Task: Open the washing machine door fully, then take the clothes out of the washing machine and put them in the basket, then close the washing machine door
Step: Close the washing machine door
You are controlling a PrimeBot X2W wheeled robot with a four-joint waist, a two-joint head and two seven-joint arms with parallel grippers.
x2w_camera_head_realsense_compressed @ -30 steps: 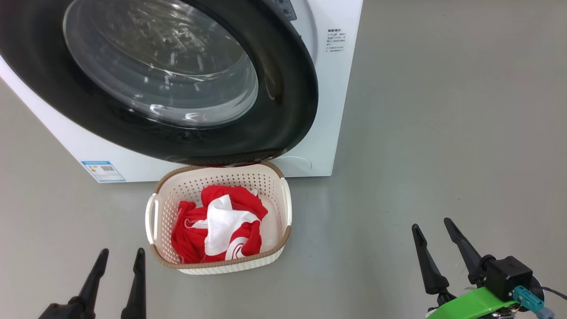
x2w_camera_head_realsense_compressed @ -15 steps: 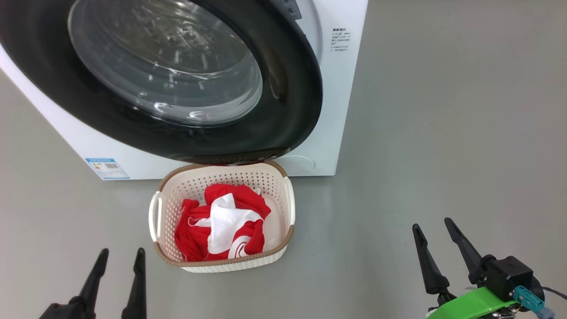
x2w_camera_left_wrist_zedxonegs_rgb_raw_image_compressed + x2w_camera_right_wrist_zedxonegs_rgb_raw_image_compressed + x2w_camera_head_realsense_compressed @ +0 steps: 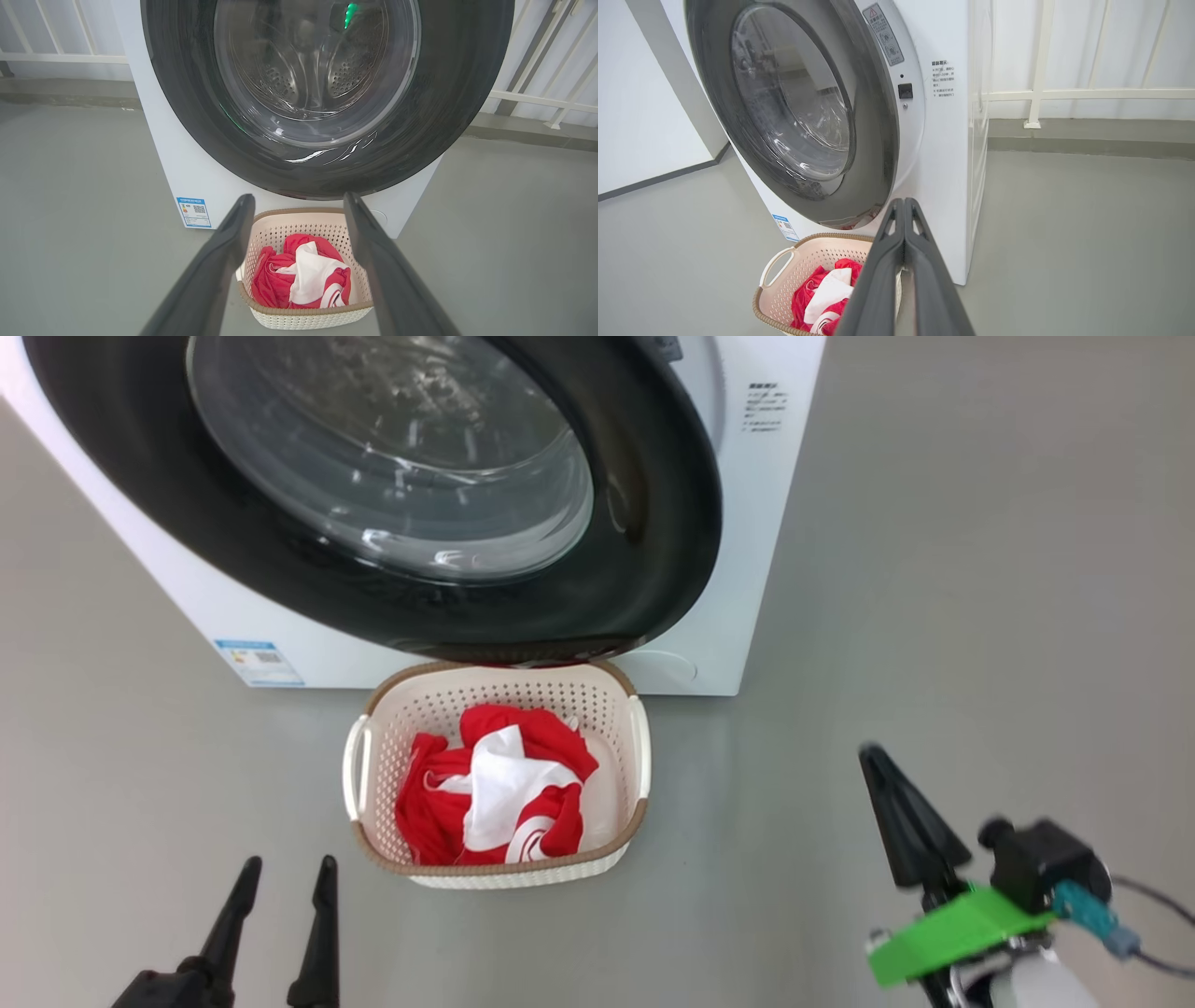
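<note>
The white washing machine stands at the back of the grey floor. Its door, a glossy black rim around clear glass, covers the front; in the right wrist view the door stands slightly off the panel, with the latch hole showing. The cream basket sits on the floor under the door and holds the red and white clothes. My left gripper is open and empty, short of the basket's near left corner. My right gripper is shut on nothing, off to the basket's right.
A blue label marks the machine's lower left corner. A white railing runs behind the machine, with a low kerb under it. A white wall stands to the machine's left. Bare grey floor lies to the right.
My right gripper's fingers have closed from open, and it has risen a little. The head camera has shifted, so the whole picture has slid right and up.
</note>
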